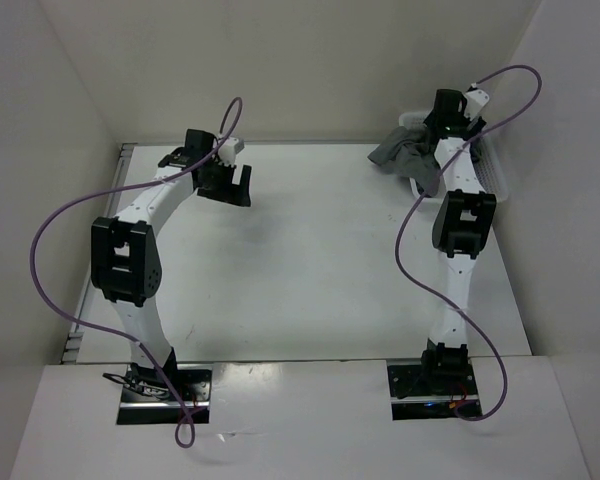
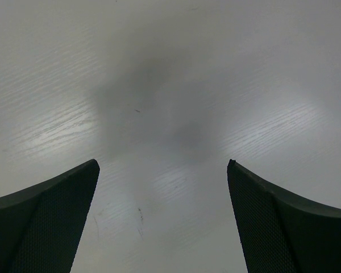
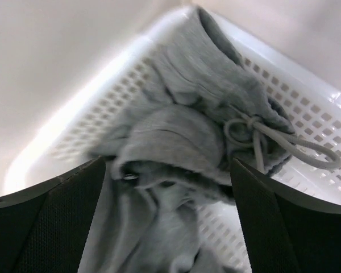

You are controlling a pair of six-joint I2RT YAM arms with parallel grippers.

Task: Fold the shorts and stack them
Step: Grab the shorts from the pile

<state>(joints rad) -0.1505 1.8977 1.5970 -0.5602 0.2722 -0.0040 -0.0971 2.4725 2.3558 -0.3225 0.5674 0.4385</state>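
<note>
The right gripper (image 3: 167,165) has its jaws spread wide just above the grey shorts (image 3: 182,131). These lie bunched in a white mesh basket (image 3: 307,125) at about one o'clock on the white table (image 2: 159,68). The left gripper (image 2: 162,165), jaws also apart and holding nothing, hovers over the table at about eleven o'clock. The likely trouble is a pinch that closes only on the loose drawstring (image 3: 267,139) or one thin fold and slips, or a finger that snags the mesh and lifts the basket with the cloth.
</note>
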